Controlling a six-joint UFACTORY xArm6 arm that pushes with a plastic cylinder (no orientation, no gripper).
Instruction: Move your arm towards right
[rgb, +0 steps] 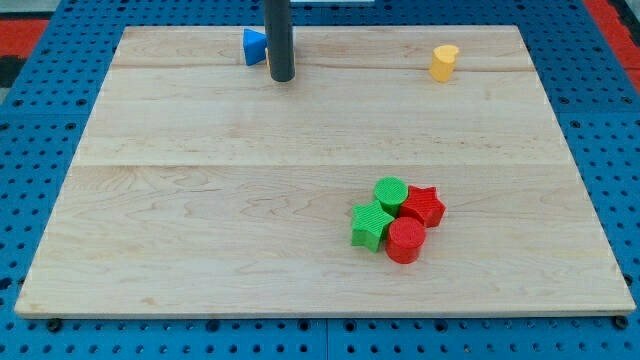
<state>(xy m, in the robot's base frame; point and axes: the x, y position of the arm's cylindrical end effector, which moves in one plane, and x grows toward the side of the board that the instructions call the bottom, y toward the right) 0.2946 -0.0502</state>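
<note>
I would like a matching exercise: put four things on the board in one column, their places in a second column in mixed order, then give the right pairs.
Things:
1. blue block
2. yellow heart
3. red cylinder
4. my tip

Places:
A. the view's top right, alone
B. the bottom of the red and green cluster
C. just right of the blue block
D. the view's top left, partly behind the rod

Pairs: 1-D, 2-A, 3-B, 4-C

Robotics lab bench, wooden board (200, 200) on blue perforated pegboard (40, 110)
</note>
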